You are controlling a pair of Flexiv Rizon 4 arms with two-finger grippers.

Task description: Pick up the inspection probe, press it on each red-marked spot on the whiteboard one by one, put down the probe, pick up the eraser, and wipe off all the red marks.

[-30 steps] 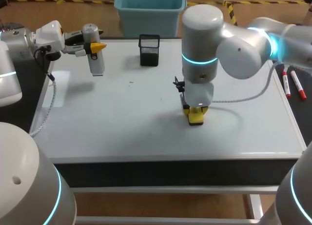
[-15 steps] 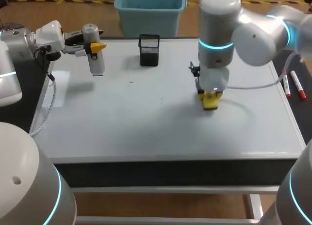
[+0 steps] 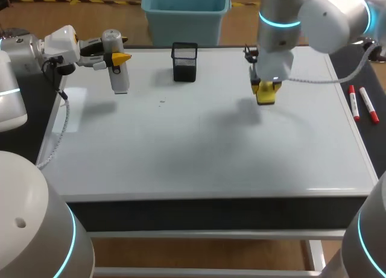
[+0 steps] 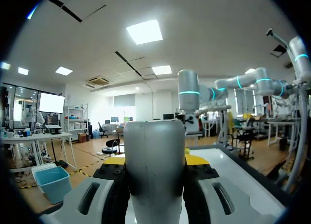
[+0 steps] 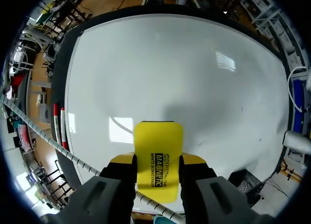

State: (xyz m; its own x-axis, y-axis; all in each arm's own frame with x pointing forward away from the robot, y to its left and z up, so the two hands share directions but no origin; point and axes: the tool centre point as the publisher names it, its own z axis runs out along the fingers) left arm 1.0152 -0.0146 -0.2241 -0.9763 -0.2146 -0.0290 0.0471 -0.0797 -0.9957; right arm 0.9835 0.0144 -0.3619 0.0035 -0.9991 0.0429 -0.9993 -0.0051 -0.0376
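Hovering above the whiteboard's (image 3: pixel 181 145) far right part, the right pincer (image 3: pixel 265 88) pinches the yellow eraser (image 5: pixel 158 156), long axis pointing down at the board just beneath; no red marks show. The left pincer (image 3: pixel 117 58), at the far-left edge, grips the probe (image 3: pixel 119 76).

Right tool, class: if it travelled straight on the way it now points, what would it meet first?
The right tool, shut on the eraser, points down, so the eraser would probably touch bare whiteboard first. Its shadow suggests a gap, though depth is unclear.
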